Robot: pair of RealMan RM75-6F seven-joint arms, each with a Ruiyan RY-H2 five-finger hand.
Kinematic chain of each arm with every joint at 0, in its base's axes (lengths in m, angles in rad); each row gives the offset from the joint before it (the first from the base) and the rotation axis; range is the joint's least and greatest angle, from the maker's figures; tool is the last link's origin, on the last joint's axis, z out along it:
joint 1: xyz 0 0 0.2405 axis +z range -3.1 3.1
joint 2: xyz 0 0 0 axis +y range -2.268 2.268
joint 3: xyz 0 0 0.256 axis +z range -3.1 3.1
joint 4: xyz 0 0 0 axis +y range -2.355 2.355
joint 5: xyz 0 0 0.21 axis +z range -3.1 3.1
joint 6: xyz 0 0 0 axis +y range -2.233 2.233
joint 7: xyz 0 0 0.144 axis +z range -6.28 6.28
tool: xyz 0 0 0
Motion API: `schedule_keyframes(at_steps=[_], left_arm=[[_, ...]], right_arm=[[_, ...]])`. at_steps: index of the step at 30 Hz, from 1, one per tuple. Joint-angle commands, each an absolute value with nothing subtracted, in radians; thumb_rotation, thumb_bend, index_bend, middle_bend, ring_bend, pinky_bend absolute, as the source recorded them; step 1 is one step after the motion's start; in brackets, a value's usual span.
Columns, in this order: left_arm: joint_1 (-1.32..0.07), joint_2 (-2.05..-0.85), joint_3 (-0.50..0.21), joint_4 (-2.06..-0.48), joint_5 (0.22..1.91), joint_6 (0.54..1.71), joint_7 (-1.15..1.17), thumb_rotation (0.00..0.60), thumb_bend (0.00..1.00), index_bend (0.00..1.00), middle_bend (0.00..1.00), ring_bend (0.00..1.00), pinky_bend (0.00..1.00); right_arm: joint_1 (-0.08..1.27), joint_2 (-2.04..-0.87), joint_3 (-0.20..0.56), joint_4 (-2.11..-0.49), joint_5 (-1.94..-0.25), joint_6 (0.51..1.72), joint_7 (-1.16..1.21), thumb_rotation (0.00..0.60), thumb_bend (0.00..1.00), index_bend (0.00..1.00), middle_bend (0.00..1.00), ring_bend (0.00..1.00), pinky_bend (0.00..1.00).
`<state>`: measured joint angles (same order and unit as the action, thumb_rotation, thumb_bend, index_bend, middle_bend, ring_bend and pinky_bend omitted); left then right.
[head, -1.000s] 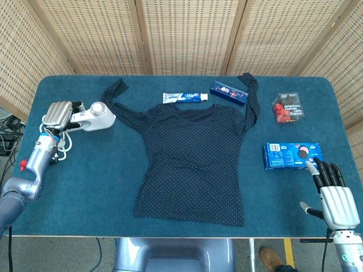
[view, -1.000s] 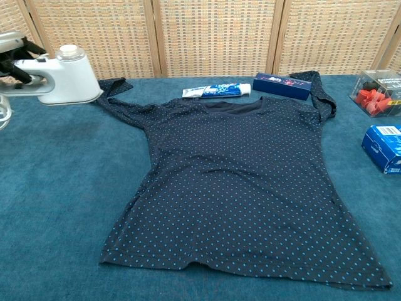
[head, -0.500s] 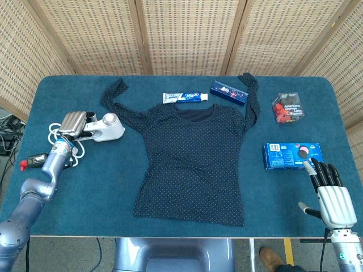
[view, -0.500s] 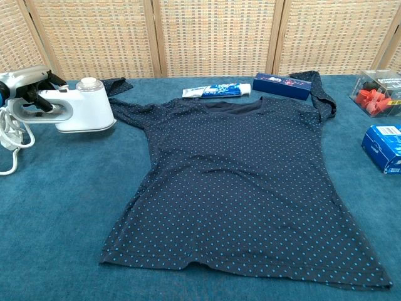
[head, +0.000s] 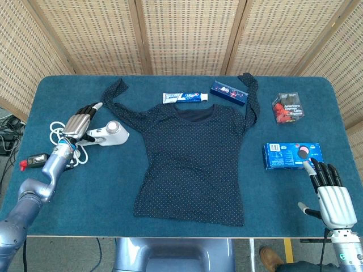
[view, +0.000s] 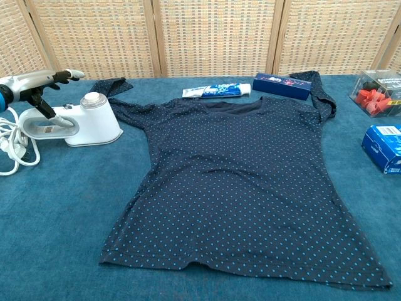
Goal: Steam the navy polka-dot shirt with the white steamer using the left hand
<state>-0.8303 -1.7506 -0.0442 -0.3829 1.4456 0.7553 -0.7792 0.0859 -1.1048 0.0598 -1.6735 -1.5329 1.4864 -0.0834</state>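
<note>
Wicker screens behind, teal felt-like table (head: 79, 187) in front. We see the white steamer (view: 84, 121), hard glossy plastic, standing just left of the navy polka-dot shirt (head: 193, 161), soft and flat. Left hand (head: 78, 120) hovers above its handle, fingers extended, gripping nothing. Right hand (head: 333, 195) idle, fingers spread. Risks we'd flag: cord (view: 14, 145) snagging, steamer tipping, sleeve bunching.

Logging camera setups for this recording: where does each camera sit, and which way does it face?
Head view: high above the near table edge, looking steeply down on the whole blue table; shows left hand over the white steamer and open right hand.
Chest view: low at the near edge, looking across the polka-dot shirt to the wicker screens; only the left hand shows.
Both share shirt, steamer, toothpaste.
</note>
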Motion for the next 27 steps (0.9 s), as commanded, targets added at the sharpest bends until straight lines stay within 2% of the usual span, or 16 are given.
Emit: schedule_keyframes(at_steps=[1, 4, 10, 15, 20, 24, 27], left_arm=[[-0.8, -1.696, -0.046, -0.453, 1.452, 0.813, -0.797, 0.6, 0.0, 0.0, 0.0, 0.0, 0.01], [-0.765, -1.637, -0.05, -0.534, 1.454, 0.88, -0.802, 0.6, 0.0, 0.0, 0.0, 0.0, 0.0], [-0.67, -1.457, -0.049, -0.801, 1.45, 1.019, -0.711, 0.6, 0.0, 0.0, 0.0, 0.0, 0.0], [-0.537, -1.276, -0.054, -1.136, 1.398, 1.178, -0.458, 0.6, 0.0, 0.0, 0.0, 0.0, 0.0], [-0.411, -1.159, -0.038, -1.406, 1.357, 1.348, -0.178, 0.6, 0.0, 0.0, 0.0, 0.0, 0.0], [-0.323, -1.102, -0.013, -1.578, 1.345, 1.459, -0.017, 0.6, 0.0, 0.0, 0.0, 0.0, 0.0], [-0.269, -1.088, 0.004, -1.643, 1.364, 1.537, 0.045, 0.6, 0.0, 0.0, 0.0, 0.0, 0.0]], right_arm=[[0.084, -1.102, 0.057, -1.677, -1.541, 1.492, -0.081, 0.6, 0.0, 0.09, 0.0, 0.0, 0.0], [0.081, -1.1, 0.052, -1.682, -1.553, 1.499, -0.08, 0.6, 0.0, 0.09, 0.0, 0.0, 0.0], [0.074, -1.093, 0.046, -1.692, -1.575, 1.518, -0.076, 0.6, 0.0, 0.09, 0.0, 0.0, 0.0], [0.071, -1.093, 0.045, -1.69, -1.581, 1.524, -0.074, 0.6, 0.0, 0.09, 0.0, 0.0, 0.0], [0.069, -1.091, 0.043, -1.69, -1.587, 1.529, -0.062, 0.6, 0.0, 0.09, 0.0, 0.0, 0.0], [0.066, -1.085, 0.043, -1.691, -1.593, 1.537, -0.044, 0.6, 0.0, 0.09, 0.0, 0.0, 0.0], [0.064, -1.08, 0.041, -1.69, -1.598, 1.541, -0.035, 0.6, 0.0, 0.09, 0.0, 0.0, 0.0]])
